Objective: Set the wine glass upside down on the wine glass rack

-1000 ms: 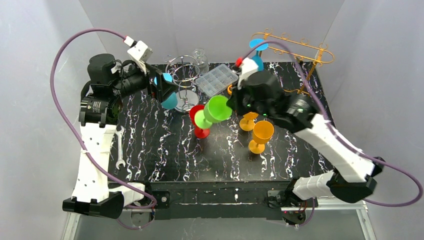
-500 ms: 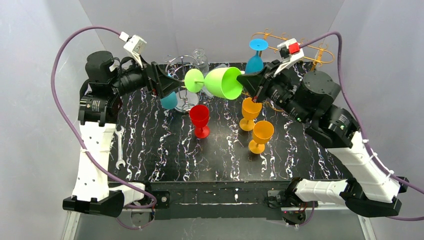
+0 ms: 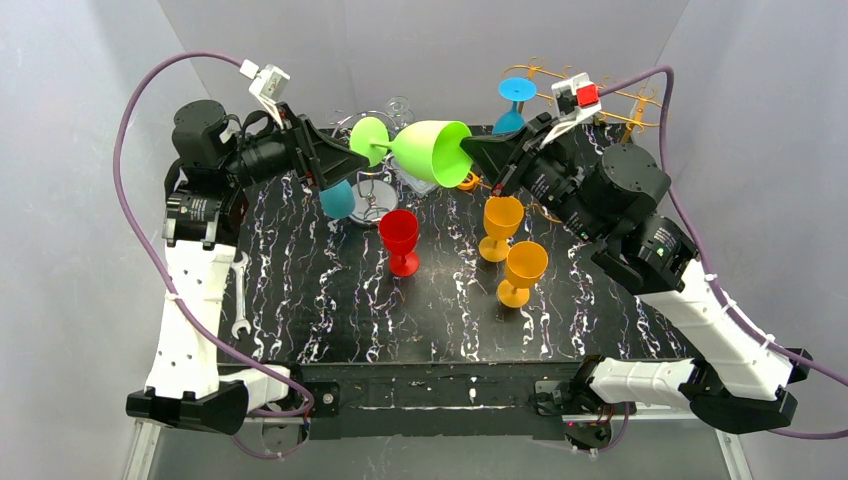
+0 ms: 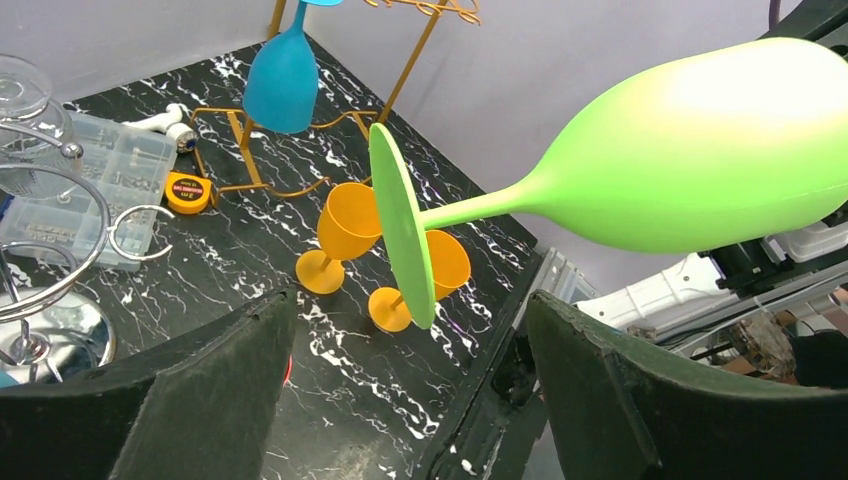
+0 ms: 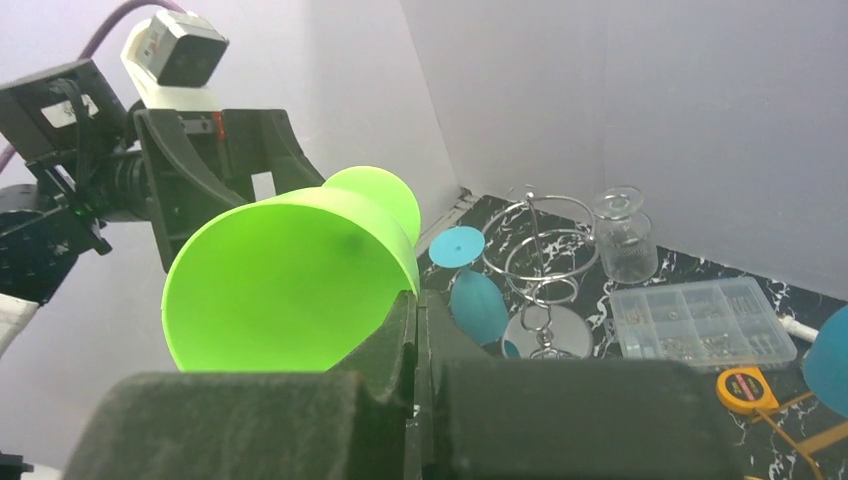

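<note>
Wine glass of lime-green plastic (image 3: 432, 152), held level in mid-air.
We see it on its side in the upper centre of the top view, above the far part of the black marbled table (image 3: 330, 300), bowl mouth to the right and round foot to the left. The right pincer (image 5: 416, 305) is clamped on the rim of the bowl. The left pincer (image 4: 410, 300) stands wide apart, its dark fingers (image 4: 215, 390) on either side of the foot and clear of it. The gold wire glass rack (image 3: 610, 100) stands apart at upper right, where a blue glass (image 3: 517, 88) hangs foot up.
</note>
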